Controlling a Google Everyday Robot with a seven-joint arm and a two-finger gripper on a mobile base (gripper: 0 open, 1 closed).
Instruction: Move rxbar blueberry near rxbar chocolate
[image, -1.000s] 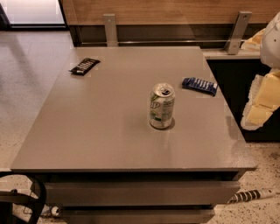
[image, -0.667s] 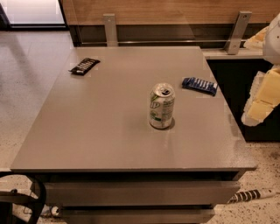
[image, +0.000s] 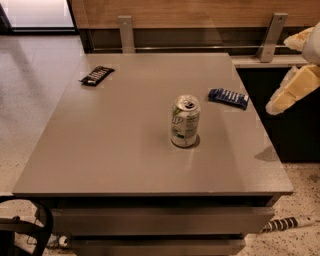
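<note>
Tool (image: 292, 92): cream-coloured, at the right edge of the camera view, off the right side of the tabletop (image: 120, 150) and raised above it. It holds nothing that can be seen. It is wide open. A second cream part of the arm (image: 301, 38) shows above it, near the upper right corner.

Rxbar blueberry (image: 228, 98): closest item to the tool. It lies flat on the tabletop near the right edge, toward the back, with its long side running slightly downward to the right. Blue wrapper, white lettering. Not touched by the tool.

Can (image: 185, 121): upright, green and white, pull-tab top facing up. It stands near the middle of the tabletop, left of and in front of the blueberry bar, apart from it.

Rxbar chocolate (image: 97, 75): flat, black wrapper, at the far left back corner of the tabletop, angled. It is well apart from the blueberry bar, almost the full tabletop width away.

Surroundings: grey square tabletop over a drawer front; speckled floor (image: 35, 100) to the left; wood panel (image: 200, 12) with two metal brackets behind.
</note>
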